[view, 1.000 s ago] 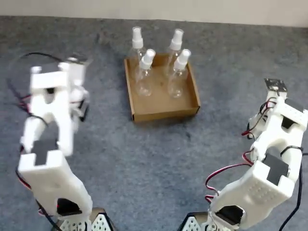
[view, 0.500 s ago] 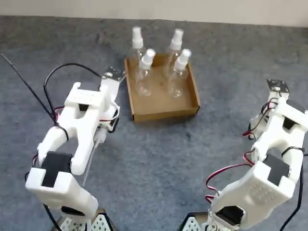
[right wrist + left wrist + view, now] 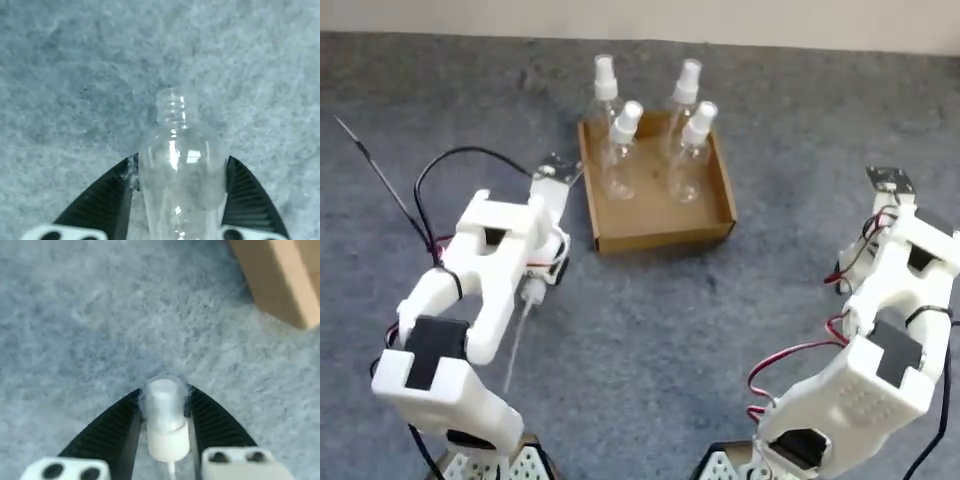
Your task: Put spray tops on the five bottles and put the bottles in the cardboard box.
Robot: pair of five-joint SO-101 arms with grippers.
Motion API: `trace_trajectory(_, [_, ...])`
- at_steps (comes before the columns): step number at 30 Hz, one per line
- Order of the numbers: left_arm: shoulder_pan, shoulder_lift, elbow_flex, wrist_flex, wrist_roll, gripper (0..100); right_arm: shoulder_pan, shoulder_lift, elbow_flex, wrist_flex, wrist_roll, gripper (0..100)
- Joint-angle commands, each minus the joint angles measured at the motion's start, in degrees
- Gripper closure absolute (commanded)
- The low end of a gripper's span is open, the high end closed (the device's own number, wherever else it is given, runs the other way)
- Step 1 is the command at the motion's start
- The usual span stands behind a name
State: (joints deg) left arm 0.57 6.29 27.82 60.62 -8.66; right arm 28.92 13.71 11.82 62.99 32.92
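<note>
My left gripper [image 3: 164, 396] is opening around a white spray top [image 3: 162, 415], just above the grey carpet. In the high view this spray top [image 3: 531, 293] hangs under the left arm, left of the cardboard box [image 3: 660, 232], with its thin dip tube [image 3: 514, 345] trailing toward the front. My right gripper [image 3: 180, 165] is part open around a clear bottle [image 3: 180, 155] whose threaded neck is bare. The right arm [image 3: 895, 290] stands at the right side of the table. Several clear bottles [image 3: 620, 160] with white spray tops stand upright in the box.
A corner of the cardboard box [image 3: 280, 280] lies close ahead of the left gripper. Grey carpet [image 3: 720, 330] spreads between the two arms and in front of the box. Red and black cables [image 3: 790, 355] hang by the right arm.
The left arm swung from the far left in toward the box with the spray top, then settled slightly nearer the front. The right arm hardly moved.
</note>
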Motion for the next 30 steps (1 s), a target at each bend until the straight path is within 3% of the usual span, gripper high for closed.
trace_trajectory(1, [0.7, -2.8, 1.5, -3.3, -1.1, 89, 0.5, -0.8, -0.1, 0.6, 0.8, 79.6])
trace_trajectory(4, [0.7, -2.7, 2.0, -3.4, -1.1, 90, 0.4, -0.8, -0.2, 0.6, 0.7, 79.6])
trace_trajectory(8, [0.9, -2.7, 2.2, -3.4, -0.9, 100, 0.3, -0.8, -0.3, 0.7, 0.7, 79.5])
trace_trajectory(11, [0.9, -2.8, 2.2, -3.4, -0.8, 100, -0.1, -0.8, -0.3, 0.7, 0.7, 79.1])
trace_trajectory(16, [0.8, -2.8, 2.2, -3.4, -0.8, 100, -3.1, -0.8, -0.4, 0.7, 0.7, 69.5])
trace_trajectory(20, [0.7, -2.8, 2.2, -3.4, -0.8, 100, -4.9, -0.5, -0.5, 0.5, 0.9, 69.6])
trace_trajectory(30, [0.7, -2.8, 2.2, -3.3, -0.8, 100, -4.7, -0.4, -0.3, 0.5, 1.0, 92.0])
